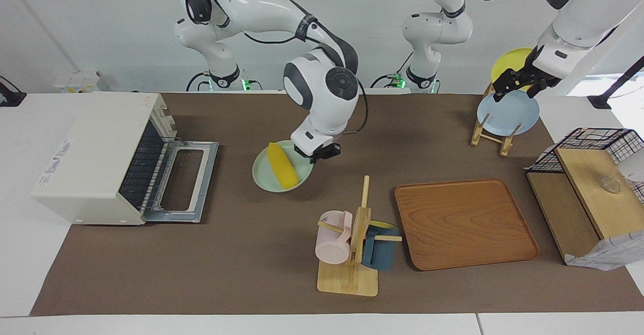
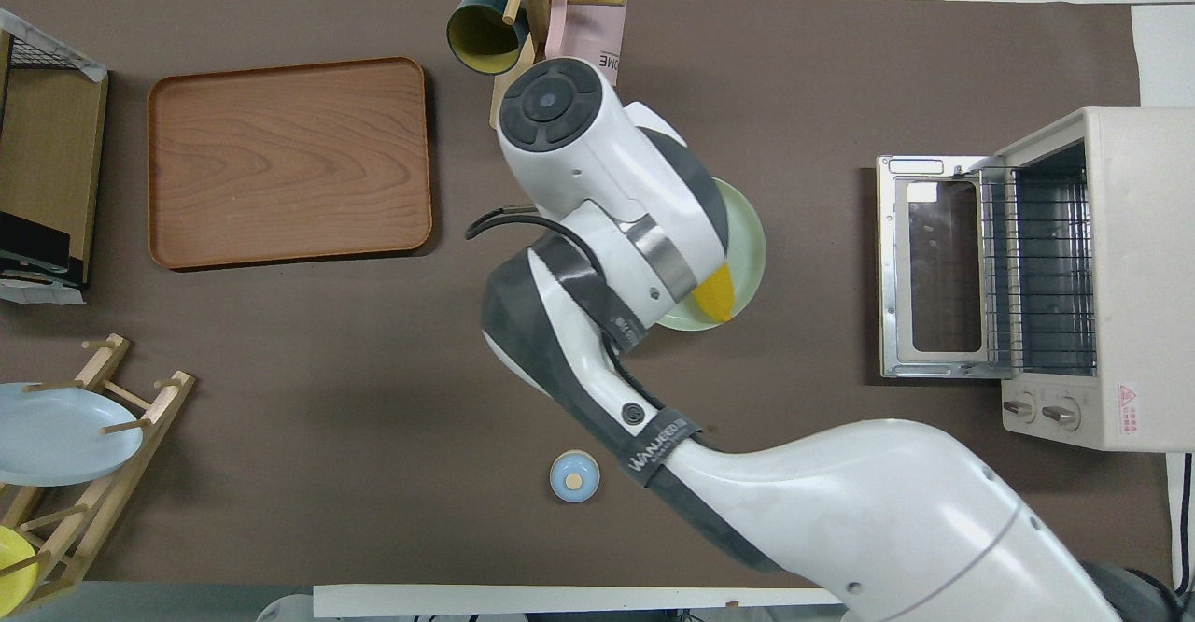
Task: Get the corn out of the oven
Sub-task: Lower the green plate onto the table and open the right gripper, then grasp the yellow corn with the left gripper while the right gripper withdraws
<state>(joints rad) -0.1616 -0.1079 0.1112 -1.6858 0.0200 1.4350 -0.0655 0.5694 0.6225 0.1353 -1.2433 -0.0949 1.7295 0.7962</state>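
Note:
The corn (image 1: 282,172), a bright yellow cob, lies on a pale green plate (image 1: 262,176) held above the brown mat, outside the oven. Its tip also shows in the overhead view (image 2: 714,295), where my right arm covers most of it. The cream-white oven (image 1: 95,156) stands at the right arm's end of the table. Its door (image 1: 186,181) is folded down flat and its wire rack (image 2: 1041,267) is bare. My right gripper (image 1: 322,153) is at the plate's rim, on the side toward the left arm's end. My left gripper (image 1: 518,82) waits raised over the plate rack.
A wooden tray (image 1: 465,223) and a mug tree (image 1: 354,244) with pink and blue mugs lie farther from the robots. A plate rack (image 1: 490,134) holds a blue and a yellow plate. A wire basket and shelf (image 1: 588,184) stand at the left arm's end. A small blue round object (image 2: 574,475) lies near the robots.

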